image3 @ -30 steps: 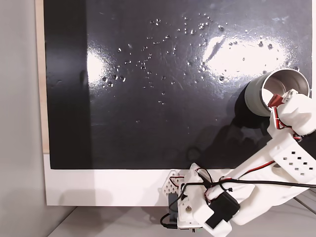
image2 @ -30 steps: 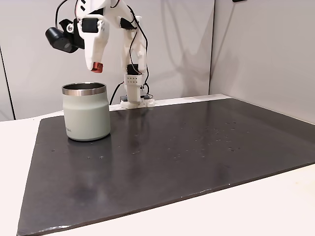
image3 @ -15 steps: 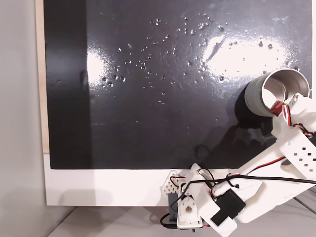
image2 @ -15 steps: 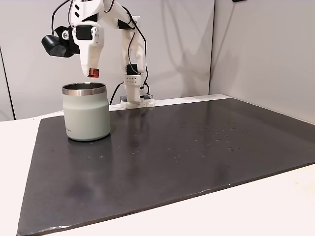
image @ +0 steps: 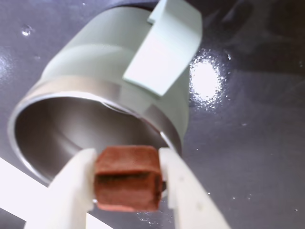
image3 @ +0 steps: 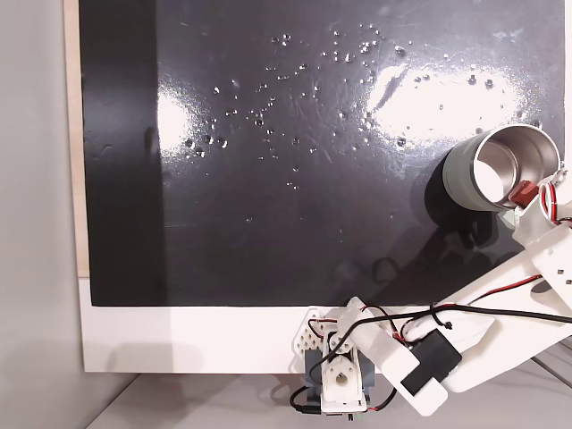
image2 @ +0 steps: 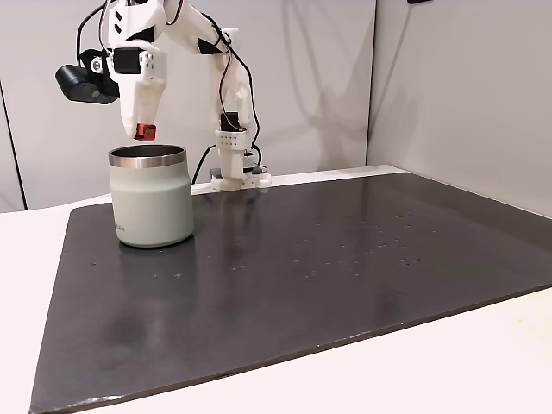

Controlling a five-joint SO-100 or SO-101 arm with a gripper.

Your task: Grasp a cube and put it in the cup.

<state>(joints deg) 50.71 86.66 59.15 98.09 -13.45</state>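
A small reddish-brown cube (image: 127, 177) is pinched between my two white fingers, so my gripper (image: 127, 179) is shut on it. Just behind and below it in the wrist view opens the steel-rimmed mouth of the sage-green cup (image: 114, 71). From the side, in a fixed view, my gripper (image2: 145, 132) holds the cube (image2: 147, 132) a little above the cup (image2: 152, 197), over the rim's back left part. From above, in a fixed view, the cube (image3: 518, 190) hangs over the lower right part of the cup (image3: 499, 167) opening, with my gripper (image3: 522, 193) there.
The cup stands on a dark glossy mat (image2: 302, 267) dotted with small droplets. The arm's white base (image2: 233, 177) is fixed at the mat's back edge. White table (image2: 26, 285) surrounds the mat. A grey wall (image2: 448, 86) closes the scene behind.
My gripper has carried the cube leftward in the side view and slightly lower, from above the right part of the cup's opening to farther left above it. The cup has stayed put.
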